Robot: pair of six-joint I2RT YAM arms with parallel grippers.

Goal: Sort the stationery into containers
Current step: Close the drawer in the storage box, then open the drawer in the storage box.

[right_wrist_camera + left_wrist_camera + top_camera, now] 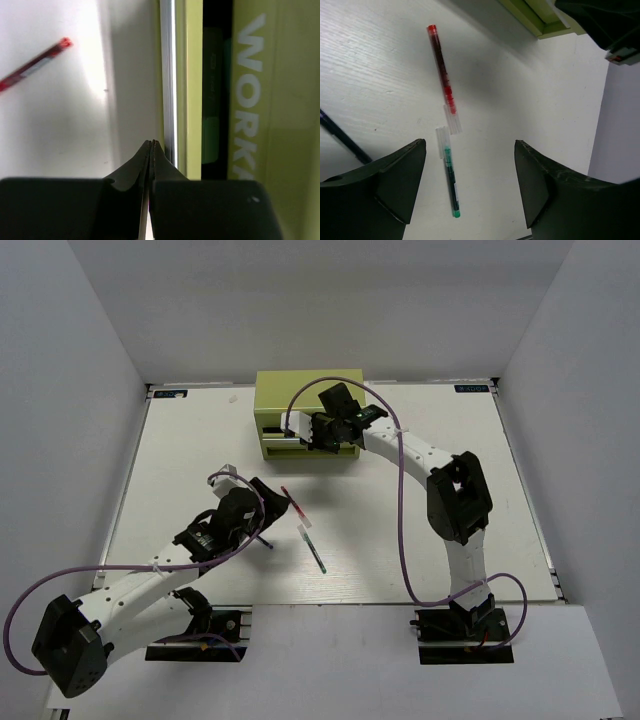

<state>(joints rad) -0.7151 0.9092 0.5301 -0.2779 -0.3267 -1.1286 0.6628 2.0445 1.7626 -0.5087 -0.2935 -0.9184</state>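
**A:** Overhead first. What's the setting?
**B:** A white wood-grain table [180,470] boxed in by plain grey walls [70,390]. A boxy olive-green metal tool chest [300,400] sits at the table's 12 o'clock, with a front drawer [283,447] standing open.
**A:** And the claws?
**B:** The left gripper [268,508] hangs near the table's centre, holding nothing. A slim red pen [293,501] lies just at its 3 o'clock, a teal-green pen [314,550] at 4 o'clock and a dark blue pen [266,541] at 6 o'clock. The right gripper [318,436] is at the chest's front.
**A:** Left wrist camera?
**B:** Its jaws are spread wide and empty. The teal-green pen lies between the fingers [395,185], nearer the left one and touching neither. The red pen is at 12 o'clock and the blue one at 9 o'clock.
**A:** Right wrist?
**B:** Its jaws are pressed together on nothing, tips beside the drawer's silver edge [169,75]. I can't tell if they touch it. Pale lettering [250,100] is at 3 o'clock and the red pen at 10 o'clock.
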